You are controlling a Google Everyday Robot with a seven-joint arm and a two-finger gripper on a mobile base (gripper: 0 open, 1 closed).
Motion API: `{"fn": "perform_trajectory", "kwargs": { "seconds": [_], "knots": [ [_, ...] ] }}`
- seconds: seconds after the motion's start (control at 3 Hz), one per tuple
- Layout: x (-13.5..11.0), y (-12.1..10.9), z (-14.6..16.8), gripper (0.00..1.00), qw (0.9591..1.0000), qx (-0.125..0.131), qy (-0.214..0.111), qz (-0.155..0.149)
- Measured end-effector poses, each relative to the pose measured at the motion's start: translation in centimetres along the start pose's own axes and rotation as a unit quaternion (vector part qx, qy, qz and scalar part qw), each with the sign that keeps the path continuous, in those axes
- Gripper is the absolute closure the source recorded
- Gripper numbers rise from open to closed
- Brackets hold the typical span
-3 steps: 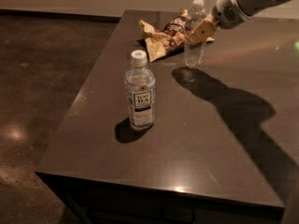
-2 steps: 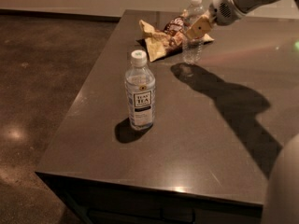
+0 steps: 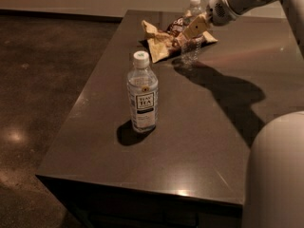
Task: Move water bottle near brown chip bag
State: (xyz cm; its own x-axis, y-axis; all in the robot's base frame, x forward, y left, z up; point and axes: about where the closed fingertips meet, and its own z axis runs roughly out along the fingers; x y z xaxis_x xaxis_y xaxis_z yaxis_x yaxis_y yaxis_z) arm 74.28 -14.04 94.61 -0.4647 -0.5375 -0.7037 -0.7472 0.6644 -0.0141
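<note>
The water bottle (image 3: 191, 50), slim and clear with a white cap, stands upright at the far side of the table, right beside the brown chip bag (image 3: 161, 41). The wrinkled bag lies just to its left, touching or nearly touching it. My gripper (image 3: 193, 29) comes in from the upper right, with its tan fingers (image 3: 195, 26) closed around the bottle's middle. The bottle's label band is hidden behind the fingers.
A wider clear bottle with a "TEA" label (image 3: 142, 95) stands nearer the front left of the dark table (image 3: 213, 127). The table's left edge drops to a dark floor. Part of my white body (image 3: 280, 175) fills the lower right.
The gripper has carried the water bottle a little farther back and left, closer to the chip bag. The tea bottle has not moved.
</note>
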Motion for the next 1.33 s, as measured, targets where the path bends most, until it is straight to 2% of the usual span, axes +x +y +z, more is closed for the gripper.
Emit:
{"fn": "perform_trajectory", "kwargs": {
  "seconds": [0.33, 0.67, 1.33],
  "knots": [
    [-0.1, -0.5, 1.3, 0.90, 0.9997, -0.007, -0.009, 0.023],
    [0.0, -0.8, 2.8, 0.59, 0.9982, -0.025, -0.028, 0.046],
    [0.0, -0.5, 3.5, 0.12, 0.9983, -0.029, -0.024, 0.045]
  ]
}}
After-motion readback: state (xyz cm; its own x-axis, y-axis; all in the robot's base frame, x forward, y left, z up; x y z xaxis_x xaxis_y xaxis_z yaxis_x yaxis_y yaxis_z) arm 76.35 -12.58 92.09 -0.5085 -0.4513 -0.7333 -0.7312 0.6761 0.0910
